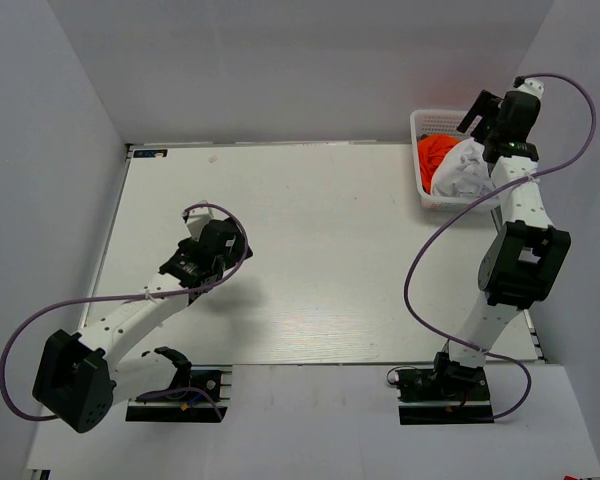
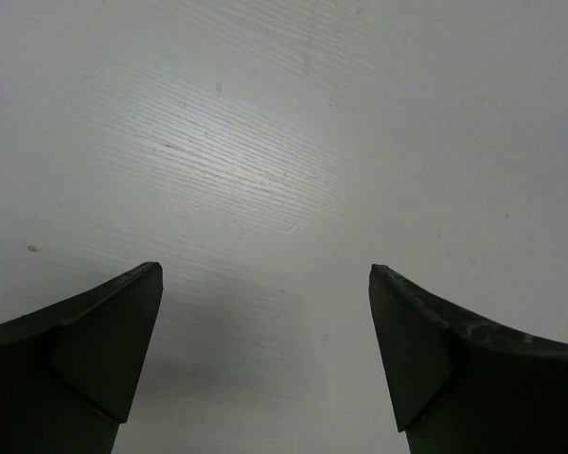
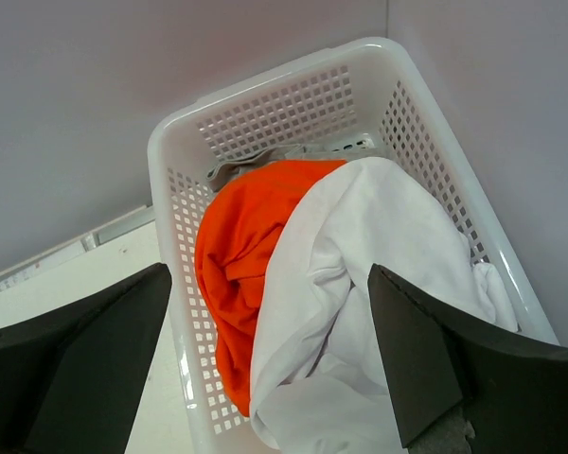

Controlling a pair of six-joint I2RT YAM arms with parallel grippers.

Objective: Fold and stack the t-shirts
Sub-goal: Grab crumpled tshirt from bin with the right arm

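— Nearest first: left fingers [image 2: 76,359], spread wide over bare tabletop [image 2: 293,142], holding nothing.

— And further out?

— Right fingers [image 3: 85,369], parted as well and empty, hanging just above the basket [image 3: 175,161] at the far right corner.

— Whereabouts of the t-shirts [image 1: 450,165]?

— All heaped inside that basket. Orange-red shirt [image 3: 251,246] crumpled on the side toward the tabletop, white shirt [image 3: 350,284] draped over it (one white piece or several, impossible to tell). Grey scrap at the very back, unclear.

— Any guess at handling?

— Probably light and limp, with no shape of its own. Likely to drag a neighbour along when lifted. Nothing fragile. Best pinched on a raised fold of the white shirt, topmost and nearest the fingers.
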